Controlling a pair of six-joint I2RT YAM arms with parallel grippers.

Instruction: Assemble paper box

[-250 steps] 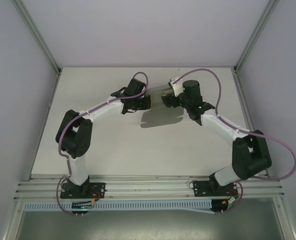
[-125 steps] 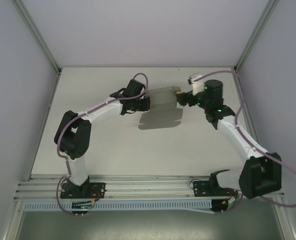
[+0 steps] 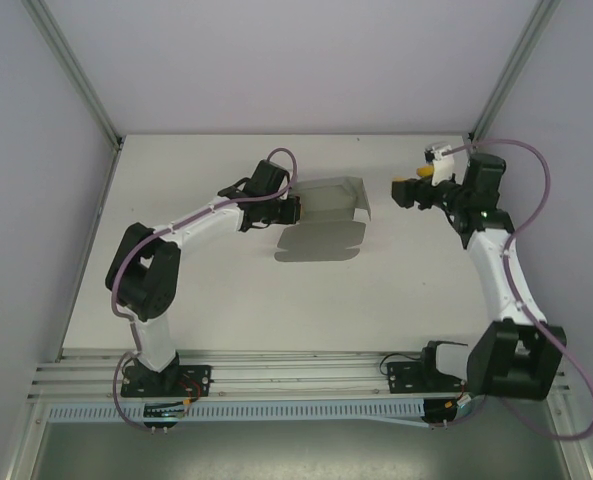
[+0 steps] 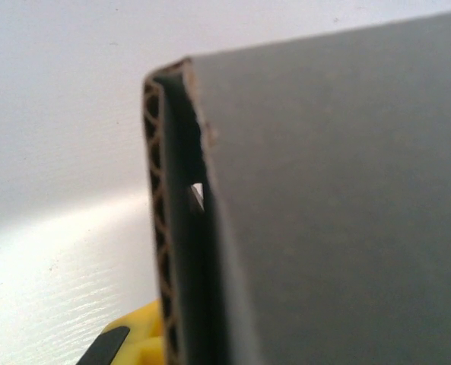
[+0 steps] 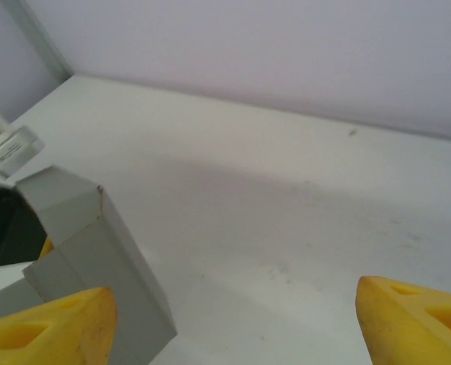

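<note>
Letting go: paper box (image 3: 331,200) left to the left gripper (image 3: 297,208) alone

The paper box, a grey piece of corrugated card that appeared folded up at its right end, was held off the table (image 3: 226,300). Its open flap was seen just below it in the overhead view. The box's left end was clamped between the left gripper's jaws. In the left wrist view the fluted edge of the card (image 4: 324,213) was pressed close to the lens, with a yellow finger (image 4: 134,346) seen beside it.

Half a second earlier the right gripper (image 3: 404,192) had been placed at the box's right end, against the folded panel. By this moment it had been drawn away to the right of the box, and bare table was seen between them. It was empty and its jaws were spread wide. In the right wrist view the two yellow fingers (image 5: 54,331) were set far apart, and the folded end of the box (image 5: 96,251) was seen untouched to their left.

From this it was judged that a fold at the right end had been pressed and then released. The box was not yet closed, so a fresh approach by the right gripper was expected to be needed.
</note>
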